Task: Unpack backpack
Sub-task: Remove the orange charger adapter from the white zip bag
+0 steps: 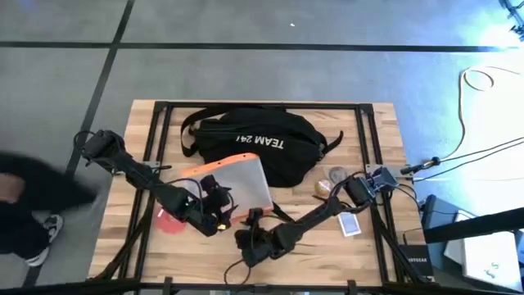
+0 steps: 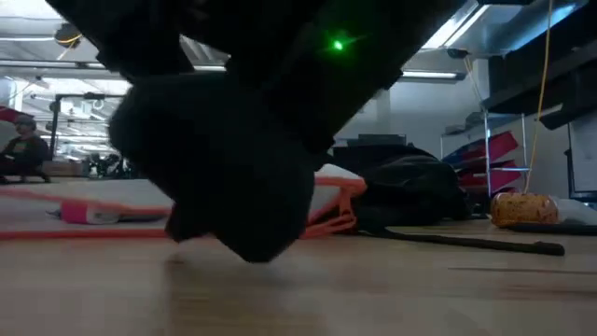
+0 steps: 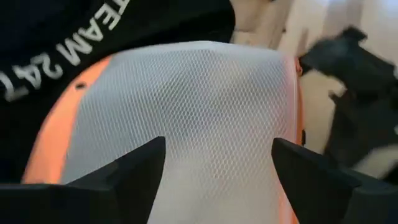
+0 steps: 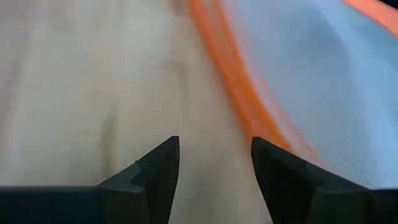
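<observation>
One backpack (image 1: pixel 254 147): black soft fabric, rounded and slumped, white "TEAM 247" lettering, black straps trailing at both ends. It lies at the far middle of the table (image 1: pixel 377 246), which is one slab of pale wood planks.

One pouch (image 1: pixel 237 182): translucent white mesh with a fine honeycomb weave, flat and roughly rectangular with rounded corners, edged in orange trim. Its far edge overlaps the near edge of the backpack.

One small red flat item (image 1: pixel 169 221) on the wood near my left arm; I cannot tell what it is.

Two small roundish items beside the backpack's right end: one grey disc (image 1: pixel 337 174) and one tan lump (image 1: pixel 322 188). One small card-like item with blue print (image 1: pixel 350 224) on the wood close by my right arm.

My left gripper (image 1: pixel 214 209): fingers spread wide, pinching nothing, hanging over the pouch's near left part with the mesh filling the gap between them in my wrist view.

My right gripper (image 1: pixel 250 238): fingers parted, pinching nothing, low over bare wood just beside the pouch's near orange edge. Whether the tips touch the table I cannot tell.

One person (image 1: pixel 24 201), blurred, stands beyond the table's left side.
</observation>
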Available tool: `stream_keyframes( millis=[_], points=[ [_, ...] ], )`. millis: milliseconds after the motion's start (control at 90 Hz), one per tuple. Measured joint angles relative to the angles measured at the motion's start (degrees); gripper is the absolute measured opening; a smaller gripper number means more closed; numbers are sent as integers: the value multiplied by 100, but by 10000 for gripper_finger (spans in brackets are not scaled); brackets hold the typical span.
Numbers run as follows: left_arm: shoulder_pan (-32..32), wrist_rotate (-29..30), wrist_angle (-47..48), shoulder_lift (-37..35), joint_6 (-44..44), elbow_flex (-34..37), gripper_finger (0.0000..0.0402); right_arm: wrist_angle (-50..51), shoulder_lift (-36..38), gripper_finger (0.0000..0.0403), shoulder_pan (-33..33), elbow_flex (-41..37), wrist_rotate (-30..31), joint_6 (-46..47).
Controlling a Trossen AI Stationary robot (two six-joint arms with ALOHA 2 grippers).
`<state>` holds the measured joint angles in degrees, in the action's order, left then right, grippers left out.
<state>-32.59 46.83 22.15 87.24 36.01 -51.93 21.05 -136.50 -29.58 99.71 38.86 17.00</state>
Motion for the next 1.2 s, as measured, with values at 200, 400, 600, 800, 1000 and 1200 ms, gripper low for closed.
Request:
stream_keyframes(
  millis=[200,400,600,800,1000,1200],
  points=[
    [-549,-14,981,-2,-45,-106,281,28,119,182,5,-1,713,-11],
    [-1375,-18,1655,1,401,-104,281,147,126,182,118,-1,872,-79],
    [-2118,145,1172,587,-2020,-99,281,168,131,182,110,-1,928,-547],
    [-2120,665,1168,1118,-1821,-99,281,580,133,182,57,-1,677,-834],
    [-1891,741,1169,1344,-1625,-99,281,913,133,182,133,-1,766,-828],
    [-1787,752,1134,1353,-2013,-99,281,933,133,182,295,-1,1215,-831]
  ],
)
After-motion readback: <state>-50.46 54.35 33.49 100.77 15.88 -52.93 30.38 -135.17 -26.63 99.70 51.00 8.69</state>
